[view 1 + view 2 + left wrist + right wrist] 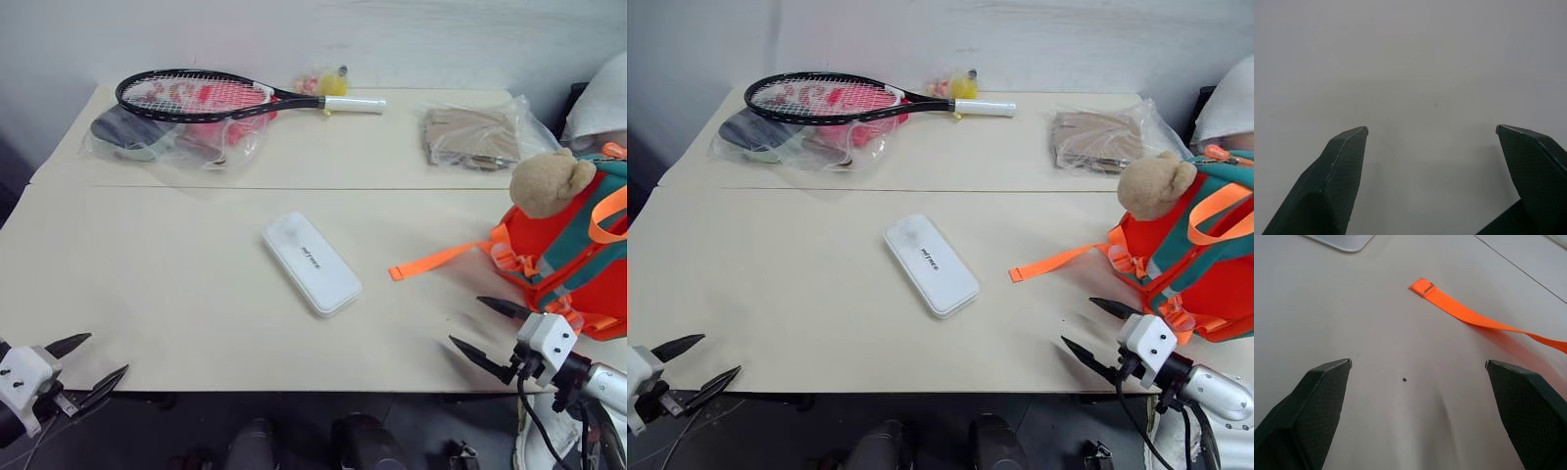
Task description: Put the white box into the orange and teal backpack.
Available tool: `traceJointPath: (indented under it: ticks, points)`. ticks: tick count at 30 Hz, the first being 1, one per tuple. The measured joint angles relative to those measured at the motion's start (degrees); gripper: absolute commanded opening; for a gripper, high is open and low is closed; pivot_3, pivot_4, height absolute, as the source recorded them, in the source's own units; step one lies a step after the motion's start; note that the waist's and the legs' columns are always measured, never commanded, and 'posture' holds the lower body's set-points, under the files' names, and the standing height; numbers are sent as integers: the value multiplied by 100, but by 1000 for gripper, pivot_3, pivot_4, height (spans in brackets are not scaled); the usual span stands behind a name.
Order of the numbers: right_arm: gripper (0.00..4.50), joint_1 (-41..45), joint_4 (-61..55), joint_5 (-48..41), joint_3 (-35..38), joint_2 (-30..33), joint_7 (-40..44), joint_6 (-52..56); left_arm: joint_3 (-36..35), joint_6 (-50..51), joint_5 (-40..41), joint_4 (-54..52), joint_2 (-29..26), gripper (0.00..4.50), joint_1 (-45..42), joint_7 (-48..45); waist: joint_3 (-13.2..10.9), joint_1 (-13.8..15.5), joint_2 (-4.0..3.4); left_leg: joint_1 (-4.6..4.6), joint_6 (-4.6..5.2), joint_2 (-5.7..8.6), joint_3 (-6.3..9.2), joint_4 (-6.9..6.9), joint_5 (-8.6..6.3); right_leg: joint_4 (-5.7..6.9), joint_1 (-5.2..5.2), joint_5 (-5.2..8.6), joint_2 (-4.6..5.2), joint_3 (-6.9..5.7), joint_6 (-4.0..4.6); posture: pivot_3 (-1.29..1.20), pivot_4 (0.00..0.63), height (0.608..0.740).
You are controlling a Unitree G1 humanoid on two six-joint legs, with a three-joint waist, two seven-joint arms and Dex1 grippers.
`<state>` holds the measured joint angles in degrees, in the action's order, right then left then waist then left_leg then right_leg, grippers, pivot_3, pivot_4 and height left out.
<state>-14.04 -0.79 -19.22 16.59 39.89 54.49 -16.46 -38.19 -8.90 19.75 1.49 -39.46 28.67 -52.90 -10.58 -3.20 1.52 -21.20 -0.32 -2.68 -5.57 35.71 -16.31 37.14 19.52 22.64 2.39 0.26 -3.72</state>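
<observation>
Soft, even, fairly bright light falls on the pale beige table (196, 294), where shadows are faint and diffuse. The clear crinkled plastic bags (176, 142) show mild glare. The left wrist view looks dimmer, greyish and featureless.

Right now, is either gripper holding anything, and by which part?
Nothing is held. The left gripper and right gripper are both open and empty; the white box lies untouched on the table.

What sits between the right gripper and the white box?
Nothing but bare table. In the left eye view the right gripper, jaws open, faces the white box across it; the backpack's orange strap lies alongside.
</observation>
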Motion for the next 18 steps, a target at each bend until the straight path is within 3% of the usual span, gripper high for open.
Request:
traceJointPath:
  ticks: [4, 10, 11, 14, 18]
  points:
    - [4499, -3, -56, -64, -19, 0, 62, 73, 12, -12, 43, 111, -75, 4388, -115, -109, 1, 0, 1, 0, 0, 0, 0, 4, 0, 6, 1, 0, 0, 0, 0, 0, 150, 740]
    - [4499, 1, -966, -490, -213, 13, 86, 829, 372, 917, 440, -447, -302, 4388, -666, -108, 1, 14, 1, 0, -1, -1, 9, 22, 0, 29, 1, 0, 2, -3, 0, 0, 150, 740]
    - [4103, -14, -1208, -629, -326, 50, 123, 1105, 563, 1204, 483, -552, -364, 4500, -1004, -24, -1, 47, -2, -3, 0, 0, 16, 27, 0, 31, -2, 0, 2, -9, 0, 0, 150, 740]
    - [3275, 77, -1866, -880, -730, 165, 210, 1747, 1327, 1890, 486, -797, -404, 3941, -2364, 331, 1, 151, -1, -2, 1, 0, 15, 38, 3, 42, -5, 0, 4, -12, 0, 0, 150, 740]
    - [1878, 372, -2224, -641, -1287, 258, 217, 2158, 2533, 2268, -66, -410, -17, 2689, -4307, 854, 7, 188, 9, -13, -3, 7, 13, 48, 8, 47, 3, -3, 4, -14, -6, 0, 150, 740]
